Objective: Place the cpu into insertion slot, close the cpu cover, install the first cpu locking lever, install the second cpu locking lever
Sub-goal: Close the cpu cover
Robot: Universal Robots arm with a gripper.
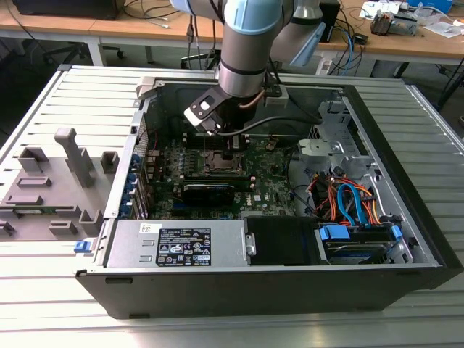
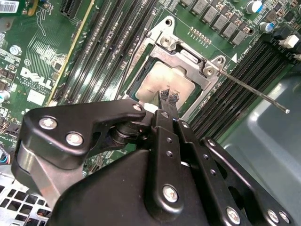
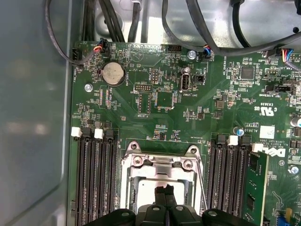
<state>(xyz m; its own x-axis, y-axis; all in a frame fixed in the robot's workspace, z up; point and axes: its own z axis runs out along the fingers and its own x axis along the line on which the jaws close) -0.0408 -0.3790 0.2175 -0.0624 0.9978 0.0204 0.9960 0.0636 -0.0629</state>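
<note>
An open computer case (image 1: 254, 293) lies on its side on the slatted desk (image 1: 65, 304). Along the case's near wall, well in front of the insertion slot (image 2: 157, 33), sits the grey power supply (image 1: 181, 243). To the exterior view's right of the slot, a drive bay (image 1: 355, 243) holds blue-tabbed drives under a tangle of orange and blue cables (image 1: 348, 203). Just in front of the slot, a black graphics card (image 1: 209, 191) stands in the green motherboard (image 1: 268, 185).

The slot holds the cpu (image 2: 162, 80), seated flat with its silvery top bare. The cpu cover (image 2: 188, 59) lies down over the slot and frames the cpu through its window. From one corner of the slot a thin locking lever (image 2: 254, 91) juts out free across the black memory slots (image 2: 244, 70) beside it. To the exterior view's right of the slot, a coin battery (image 3: 113, 73) sits on the board, and black cables (image 3: 202, 28) run along the board's right edge. Out on the desk, to the exterior view's left of the slot, rests a grey plastic fixture (image 1: 51, 185).

The gripper (image 2: 168, 96) hangs directly over the slot. Its fingers are drawn together with nothing visible between them, and the tips are at the cpu's top inside the cover's window. I cannot tell whether the tips touch the metal.
</note>
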